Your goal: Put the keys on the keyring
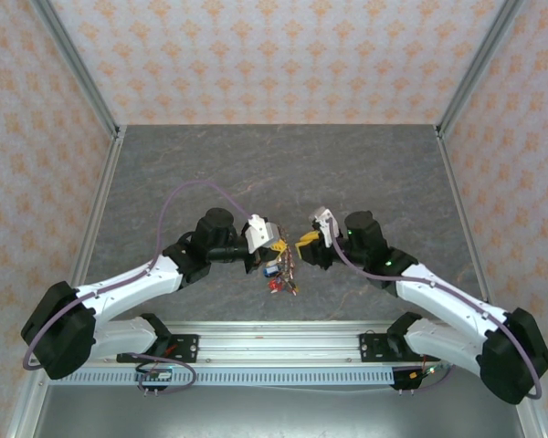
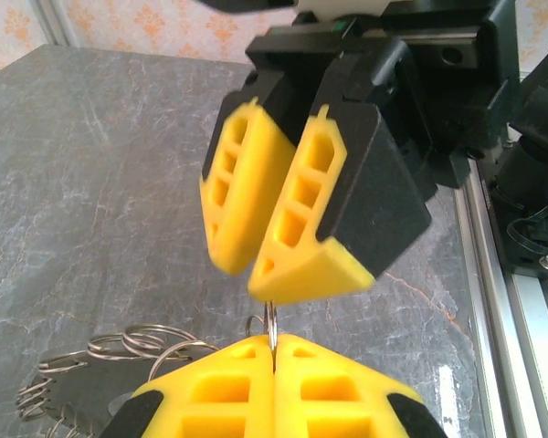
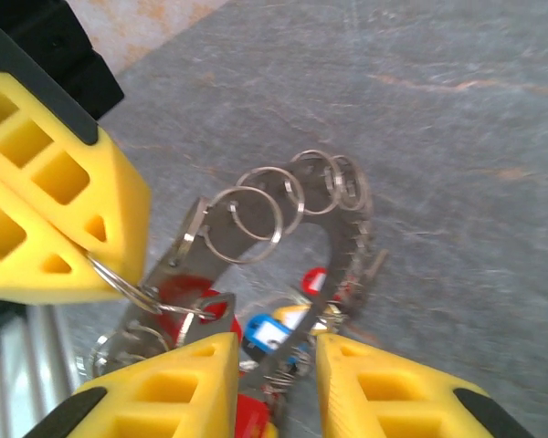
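Left claw [image 2: 274,356] is closed tight on a thin wire loop [image 2: 271,328], which stands up out of the seam between its yellow pads. The right claw [image 3: 276,351] faces it tip to tip, just beside it, with its jaws a little apart and nothing clamped between them. From the pinched loop the keyring [image 3: 342,242] appears to hang, curving away below and beyond the left claw as a flat grey metal band. A row of small split rings sits along its rim. The keys [image 3: 267,330], with their red and blue tags, bunch under the band, directly ahead of the right claw's parted tips. I cannot tell whether the bunch touches the desk [image 3: 457,137] or swings free of it. The whole bundle looks light. The band is probably stiff, but everything strung on it is loose, so it will likely swing and rattle with any jolt. The wire is smooth and thin and may pivot or slide within the pads. The flat face of the band looks like the firmer place to grip. The plastic tags are the best hold on a key, since they are broader and less slippery than the metal shanks. The split rings seem springy and may resist being pried open.
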You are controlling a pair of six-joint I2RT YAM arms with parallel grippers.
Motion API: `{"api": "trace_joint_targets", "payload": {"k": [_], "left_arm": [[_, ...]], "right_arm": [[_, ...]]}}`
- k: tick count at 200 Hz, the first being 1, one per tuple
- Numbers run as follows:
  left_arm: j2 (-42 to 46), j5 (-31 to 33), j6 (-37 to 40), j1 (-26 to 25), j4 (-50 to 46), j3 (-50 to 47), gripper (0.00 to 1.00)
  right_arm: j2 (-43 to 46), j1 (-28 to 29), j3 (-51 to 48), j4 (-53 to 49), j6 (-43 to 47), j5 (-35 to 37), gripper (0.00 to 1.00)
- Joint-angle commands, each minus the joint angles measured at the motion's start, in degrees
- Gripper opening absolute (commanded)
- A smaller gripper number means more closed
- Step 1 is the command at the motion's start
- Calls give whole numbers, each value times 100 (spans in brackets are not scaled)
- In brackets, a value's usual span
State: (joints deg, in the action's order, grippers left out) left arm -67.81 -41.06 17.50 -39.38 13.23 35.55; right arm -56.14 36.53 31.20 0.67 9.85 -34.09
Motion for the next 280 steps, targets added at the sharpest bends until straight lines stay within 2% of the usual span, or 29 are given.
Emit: {"api": "trace_joint_targets", "payload": {"k": [1, 20, 53, 78, 95, 125, 178, 223, 280], "left_arm": [[119, -218, 182, -49, 140, 294, 0], [103, -261, 184, -48, 88, 338, 0], [67, -356, 172, -50, 50, 429, 0], [31, -547, 208, -53, -138, 572, 0], [22, -637, 269, -50, -266, 624, 0], [50, -649, 316, -52, -401, 635, 0], [23, -666, 307, -57, -384, 675, 0], [22, -686, 329, -61, -441, 707, 0], [66, -573, 316, -56, -432, 676, 0]], "right_arm": [[416, -32, 179, -595, 1383, 320, 28], [584, -28, 241, -803, 1951, -157, 27], [348, -3, 321, -693, 1795, -1107, 23], [227, 50, 108, 60, 1610, -1049, 25], [248, 56, 78, 348, 1601, -857, 22], [339, 56, 196, 229, 1918, -634, 22], [158, 60, 413, -41, 2127, -1124, 21], [134, 60, 384, 150, 2015, -1196, 18], [337, 60, 395, -234, 2216, -1165, 22]]}}
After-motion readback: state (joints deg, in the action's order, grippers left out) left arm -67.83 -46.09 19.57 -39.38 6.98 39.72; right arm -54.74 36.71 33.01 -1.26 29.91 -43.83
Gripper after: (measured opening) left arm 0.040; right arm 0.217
